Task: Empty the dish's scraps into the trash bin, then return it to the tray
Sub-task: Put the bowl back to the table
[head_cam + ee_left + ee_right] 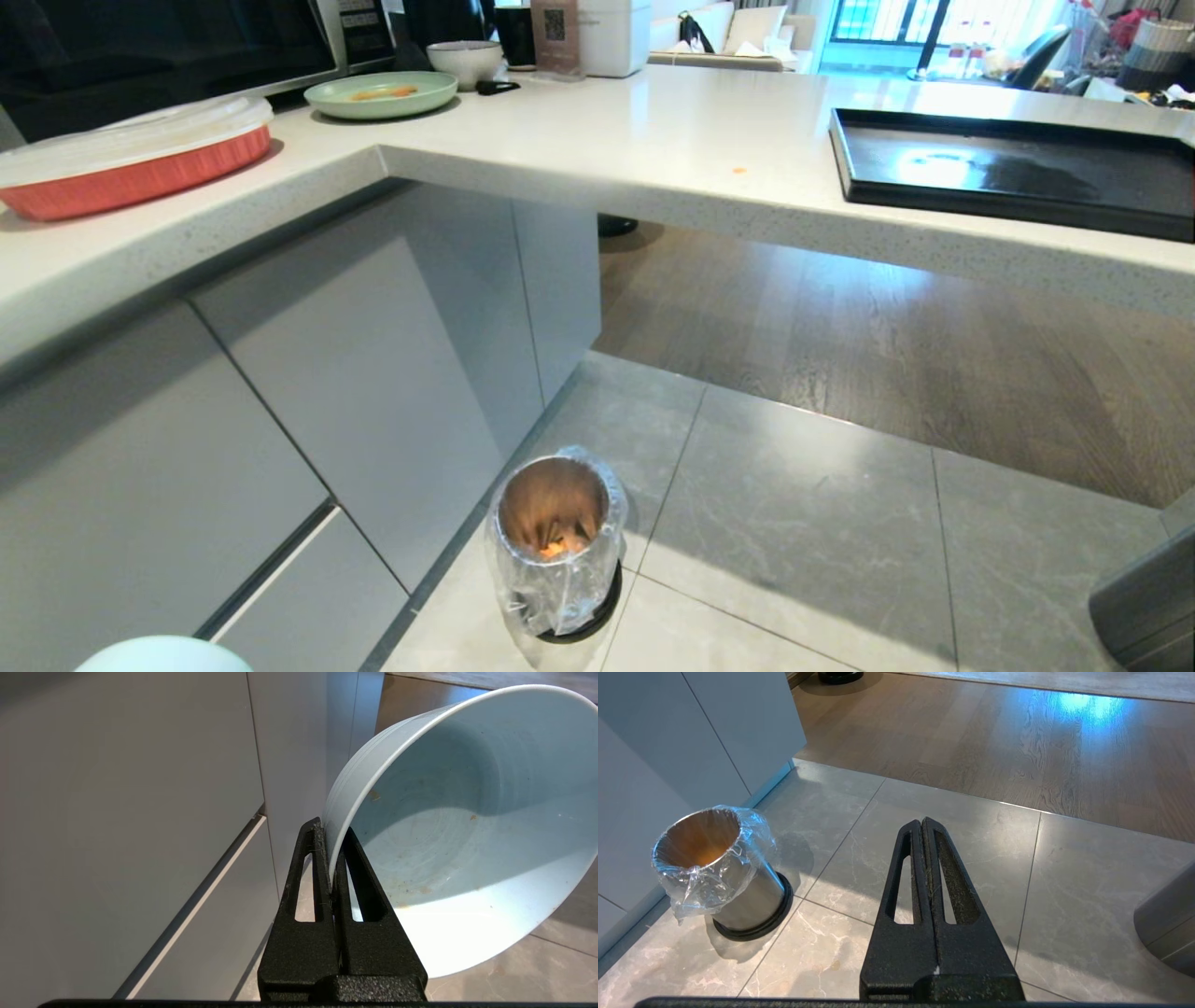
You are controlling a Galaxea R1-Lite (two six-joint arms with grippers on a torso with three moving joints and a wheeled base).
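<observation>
At seven o'clock of the head view, the dish (458, 826) is being pinched by its rim in the left gripper (332, 858), jaws closed on it, emptied; scraps (555, 548) are lying in the bin (556, 541). The right gripper (923, 830), jaws closed on nothing, is being kept clear. The tray (1018, 173), at two o'clock on the surface (653, 121), is being left free for the dish.

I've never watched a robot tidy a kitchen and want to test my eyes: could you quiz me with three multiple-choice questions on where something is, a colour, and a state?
1. Where does the small cylindrical trash bin with the clear plastic liner stand?
A. on the counter
B. on the grey floor tiles beside the cabinets
C. on the tray

2. What colour is the large flat rectangular tray?
A. black
B. red
C. green

3. What state is the glossy pale bluish-white bowl in?
A. full of carrots
B. tipped, emptied, only specks left
C. broken

Answers: B, tiles surround its black base; A, glossy black on the countertop; B, the left gripper clamps its rim, and the orange scraps lie in the bin.
</observation>
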